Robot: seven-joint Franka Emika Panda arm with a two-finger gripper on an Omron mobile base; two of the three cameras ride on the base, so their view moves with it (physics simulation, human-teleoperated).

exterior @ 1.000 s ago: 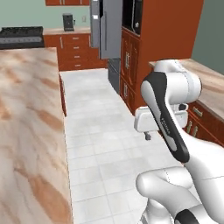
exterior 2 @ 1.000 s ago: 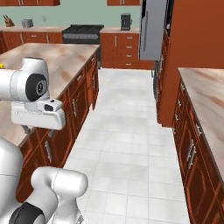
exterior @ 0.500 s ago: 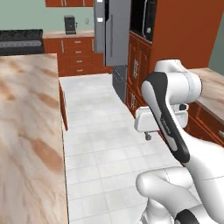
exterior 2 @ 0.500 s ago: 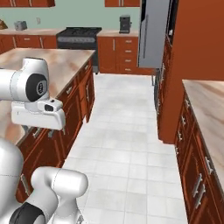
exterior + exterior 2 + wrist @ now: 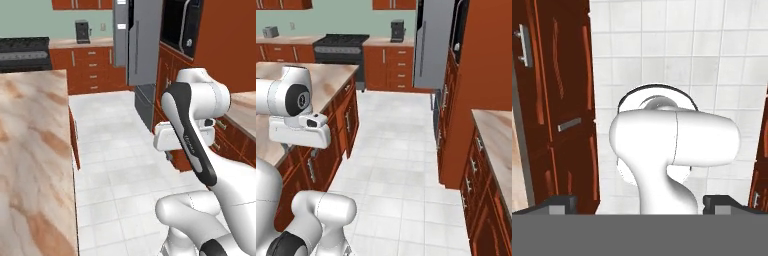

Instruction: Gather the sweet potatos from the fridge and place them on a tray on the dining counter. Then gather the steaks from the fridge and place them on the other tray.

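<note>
The tall grey fridge (image 5: 142, 45) (image 5: 433, 45) stands at the far end of the aisle, and one of its upper doors seems to stand open. The marbled dining counter (image 5: 30, 150) (image 5: 326, 80) runs along the left side. My gripper (image 5: 642, 202) hangs open and empty over the tiled floor, pointing down at my own base. Its white hand (image 5: 182, 137) (image 5: 298, 132) sits in the aisle, well short of the fridge. The sweet potatos, the steaks and both trays are out of view.
A black stove (image 5: 25, 52) (image 5: 338, 42) and a coffee machine (image 5: 82, 31) (image 5: 398, 30) stand at the back wall. Tall red-brown cabinets with a built-in oven (image 5: 182, 25) line the right. A second counter (image 5: 496, 130) follows them. The white tiled aisle (image 5: 115, 165) leads ahead.
The whole picture has shifted: the base has driven forward along the aisle, so the fridge is closer and larger. The arm keeps its pose and the gripper stays open.
</note>
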